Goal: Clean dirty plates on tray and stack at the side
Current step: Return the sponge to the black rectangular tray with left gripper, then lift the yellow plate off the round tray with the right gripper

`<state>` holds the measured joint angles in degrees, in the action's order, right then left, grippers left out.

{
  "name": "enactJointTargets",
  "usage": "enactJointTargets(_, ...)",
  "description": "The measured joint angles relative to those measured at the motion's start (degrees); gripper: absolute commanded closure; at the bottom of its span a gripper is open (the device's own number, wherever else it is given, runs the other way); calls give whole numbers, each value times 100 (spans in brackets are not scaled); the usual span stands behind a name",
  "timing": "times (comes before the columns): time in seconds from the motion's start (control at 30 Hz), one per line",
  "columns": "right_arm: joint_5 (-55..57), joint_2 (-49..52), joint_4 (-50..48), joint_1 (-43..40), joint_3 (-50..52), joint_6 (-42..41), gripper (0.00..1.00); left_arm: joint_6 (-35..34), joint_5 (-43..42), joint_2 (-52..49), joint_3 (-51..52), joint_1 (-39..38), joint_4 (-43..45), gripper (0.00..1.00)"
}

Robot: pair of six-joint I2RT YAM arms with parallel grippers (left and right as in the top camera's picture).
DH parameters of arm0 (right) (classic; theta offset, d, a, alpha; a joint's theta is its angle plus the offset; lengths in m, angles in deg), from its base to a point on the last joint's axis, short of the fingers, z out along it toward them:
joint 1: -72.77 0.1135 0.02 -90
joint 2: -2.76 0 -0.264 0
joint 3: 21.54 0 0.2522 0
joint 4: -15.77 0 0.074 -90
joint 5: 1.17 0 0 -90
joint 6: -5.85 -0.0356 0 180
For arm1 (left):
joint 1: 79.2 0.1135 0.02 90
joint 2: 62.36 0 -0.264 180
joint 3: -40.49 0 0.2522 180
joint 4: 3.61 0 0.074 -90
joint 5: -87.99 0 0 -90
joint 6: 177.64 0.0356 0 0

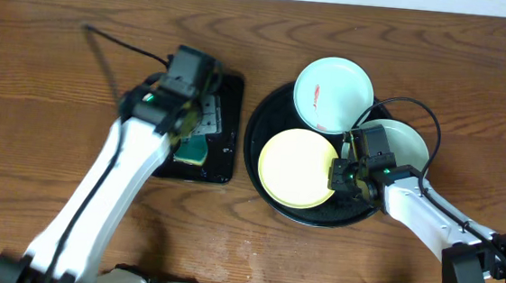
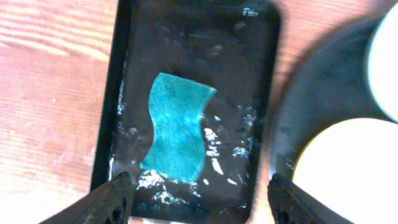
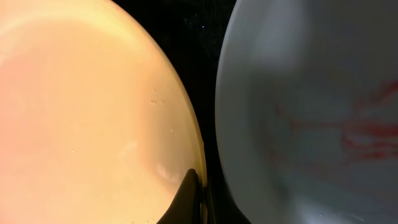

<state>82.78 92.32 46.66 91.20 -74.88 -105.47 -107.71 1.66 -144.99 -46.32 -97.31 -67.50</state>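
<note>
Barely starts: poises spread left gripper (image 2: 202, 196) over wavy teal sponge (image 2: 177, 127), right gripper (image 1: 339, 174), clasp unclear, beside unstacked pale yellow round plate (image 1: 294, 167).

Overhead cam sits high and looks straight down on the brown wood-grain tabletop (image 1: 39, 98), so you get the whole scene at once. Left wrist cam is fairly close above the small rectangular black tray (image 2: 186, 50), also facing down, with the big round glossy black tray (image 2: 323, 81) creeping in on its right. Right wrist cam is super close, low over the pale yellow round plate (image 3: 81, 112) and a bluish-white plate with red streaks (image 3: 298, 93). That yellow plate shows in all 3 views.
</note>
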Motion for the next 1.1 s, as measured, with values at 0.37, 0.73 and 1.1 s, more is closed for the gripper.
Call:
enactJointTargets(0.37,354,-1126,892,0,-439,789,99,63,-400,2039,-55,2,-1001,17)
enactJointTargets(0.73,1163,-2015,1060,48,-975,1624,99,63,-463,2382,-55,2,-1005,16)
enactJointTargets(1.1,3532,-2033,975,1711,-1145,2682,99,63,-466,2317,-55,2,-1008,16)
